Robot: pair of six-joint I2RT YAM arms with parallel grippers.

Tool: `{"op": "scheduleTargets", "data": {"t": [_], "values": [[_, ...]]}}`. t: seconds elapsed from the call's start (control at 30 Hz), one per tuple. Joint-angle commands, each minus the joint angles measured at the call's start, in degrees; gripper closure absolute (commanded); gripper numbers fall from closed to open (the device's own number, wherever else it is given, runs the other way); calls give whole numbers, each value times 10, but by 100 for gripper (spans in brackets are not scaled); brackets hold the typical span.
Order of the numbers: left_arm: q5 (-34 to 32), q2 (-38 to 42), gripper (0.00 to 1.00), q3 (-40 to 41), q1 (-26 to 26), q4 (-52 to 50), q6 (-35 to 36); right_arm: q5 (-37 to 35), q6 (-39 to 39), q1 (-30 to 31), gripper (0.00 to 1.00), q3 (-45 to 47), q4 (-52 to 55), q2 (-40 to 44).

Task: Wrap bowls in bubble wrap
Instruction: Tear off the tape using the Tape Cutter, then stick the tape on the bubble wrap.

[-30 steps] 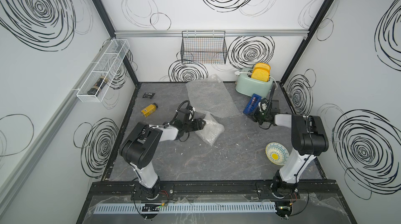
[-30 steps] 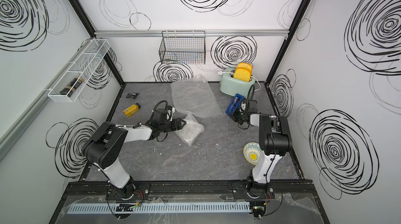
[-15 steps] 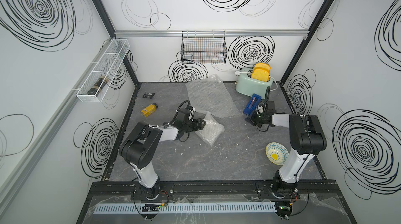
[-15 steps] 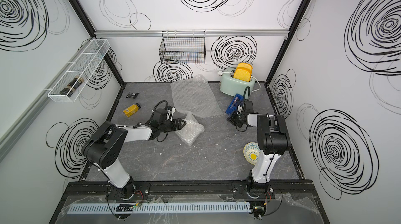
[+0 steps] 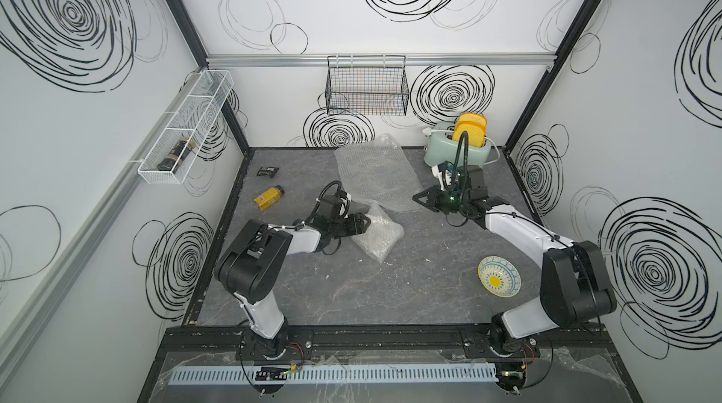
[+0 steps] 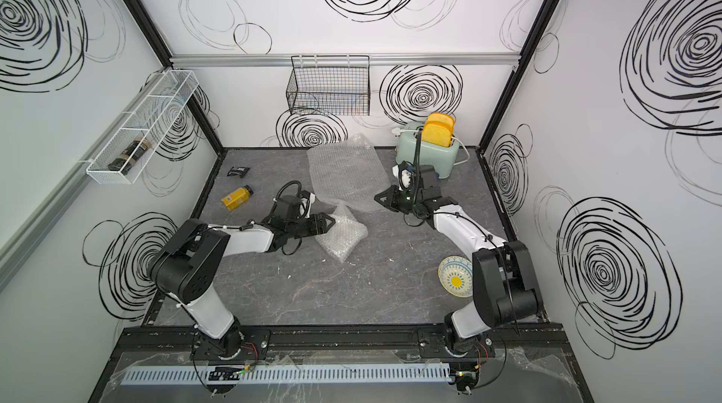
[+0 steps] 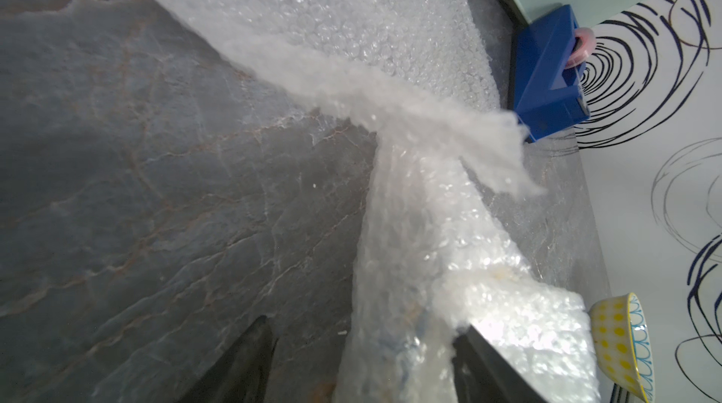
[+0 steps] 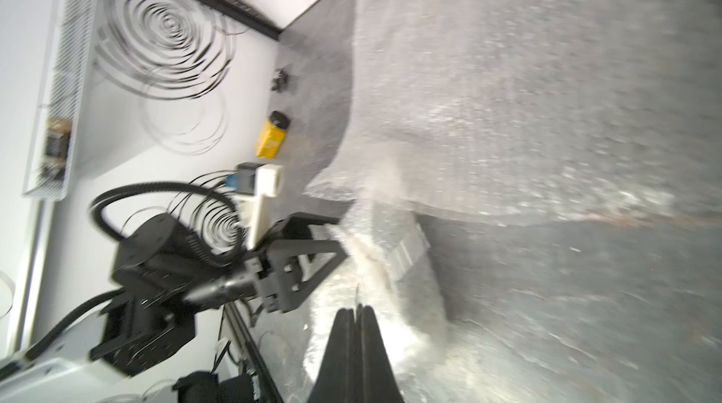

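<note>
The right gripper (image 5: 417, 198) has swung left, away from the toaster (image 5: 439, 149). It now sits at the near right corner of the flat bubble wrap sheet (image 5: 373, 174), which lies at the far middle of the table (image 5: 351, 295). Its jaws stay pressed together with nothing visible between them; the right wrist view is smeared. The left gripper (image 5: 365, 222) has not moved. Its jaws stand apart, straddling the left end of the crumpled bundle (image 5: 378, 239) of bubble wrap at mid table. One finger (image 7: 492, 362) touches the bundle and the other is clear of it. A faint bluish shape shows inside the bundle. The sun bowl (image 5: 499, 276) rests unchanged at near right, unwrapped, well apart from both.
</note>
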State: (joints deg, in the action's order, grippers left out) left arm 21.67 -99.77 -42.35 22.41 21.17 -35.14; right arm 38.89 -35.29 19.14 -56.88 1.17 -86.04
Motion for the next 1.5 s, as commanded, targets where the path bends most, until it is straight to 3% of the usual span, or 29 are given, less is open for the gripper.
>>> {"op": "scheduleTargets", "data": {"t": [0.0,0.33,0.7,1.47], "values": [[6,5,27,10,-5,20,-4,40,0,44,100,-13,-8,-18],[10,11,27,17,-8,23,-5,25,-1,132,100,-73,-32,-122],[14,13,27,19,-11,26,-7,28,4,128,100,-105,-38,-204],[15,28,27,27,-13,24,-6,20,-1,111,100,-50,-65,-265]]}}
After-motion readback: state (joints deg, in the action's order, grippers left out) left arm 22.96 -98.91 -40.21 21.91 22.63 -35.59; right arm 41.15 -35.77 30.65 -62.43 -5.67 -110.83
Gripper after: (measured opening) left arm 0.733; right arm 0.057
